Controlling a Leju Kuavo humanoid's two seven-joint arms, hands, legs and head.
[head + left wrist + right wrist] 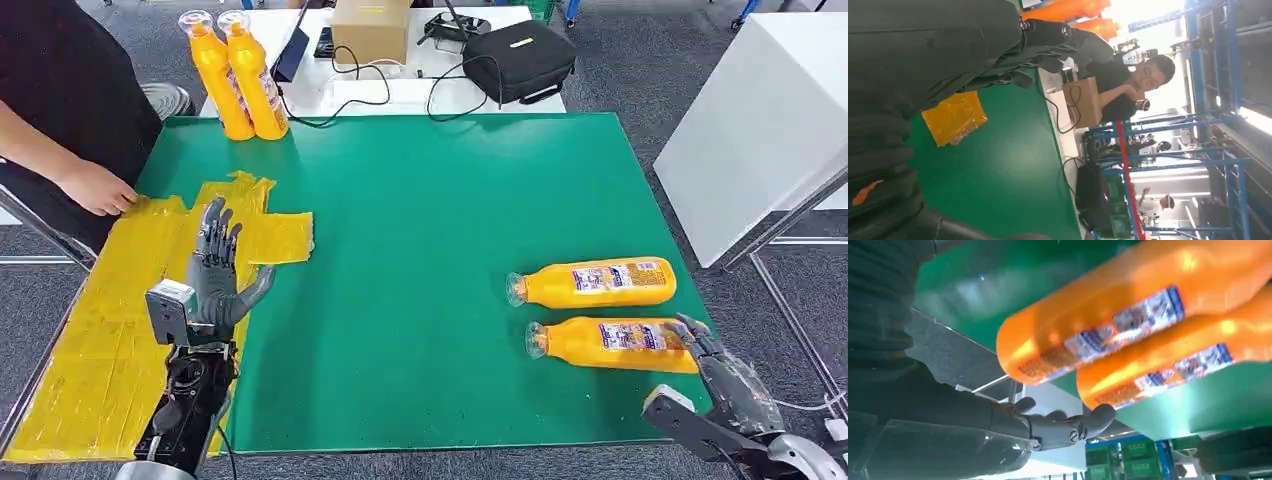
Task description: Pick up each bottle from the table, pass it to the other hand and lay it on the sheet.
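Right hand point(722, 365) at lower right, fingers apart, holding nothing, hovering above the nearer orange bottle's point(612, 344) base

Left hand point(218, 268) open over yellow sheet point(90, 310); bottle could roll across the counter point(420, 250) into its neighbour point(592, 282) if nudged.

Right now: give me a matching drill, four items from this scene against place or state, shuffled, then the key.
1. left hand
2. right hand
3. standing bottles
4. person's hand

A. far left corner of the green mat
B. open above the yellow sheet
C. resting on the sheet's far edge
D. at the base of the nearer lying bottle

Pairs: 1-B, 2-D, 3-A, 4-C
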